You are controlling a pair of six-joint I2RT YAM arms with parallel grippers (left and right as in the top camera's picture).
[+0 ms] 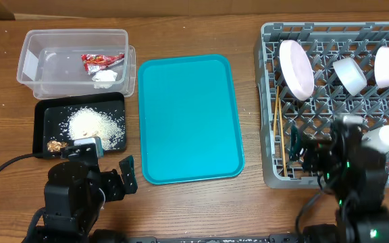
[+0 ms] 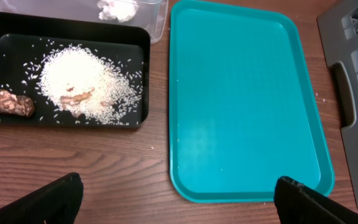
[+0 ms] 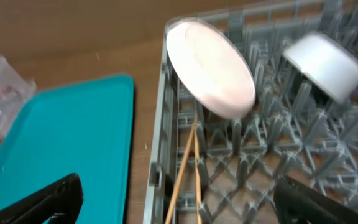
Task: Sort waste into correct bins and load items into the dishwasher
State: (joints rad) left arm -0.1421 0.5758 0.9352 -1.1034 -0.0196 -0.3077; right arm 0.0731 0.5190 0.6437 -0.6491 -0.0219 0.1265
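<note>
My surface [image 1: 194, 27] was brown wood. Directly on it I had four things: clear tub [image 1: 53, 61] far L, black tray [image 1: 46, 121] just beside it nearer me, teal tray [image 1: 188, 118] mid, grey rack [image 1: 269, 67] R, w/ bare wood btwn those two.

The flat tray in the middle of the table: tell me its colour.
The tray is plain teal; clearest in the overhead view.

The left arm [image 1: 73, 199] sits folded low at the near left, its left gripper [image 2: 179, 202] pointing forward, jaws spread wide and holding nothing; the right arm [image 1: 356, 196] crouches at the near right, the right gripper [image 3: 179, 205] likewise gaping and empty.
</note>
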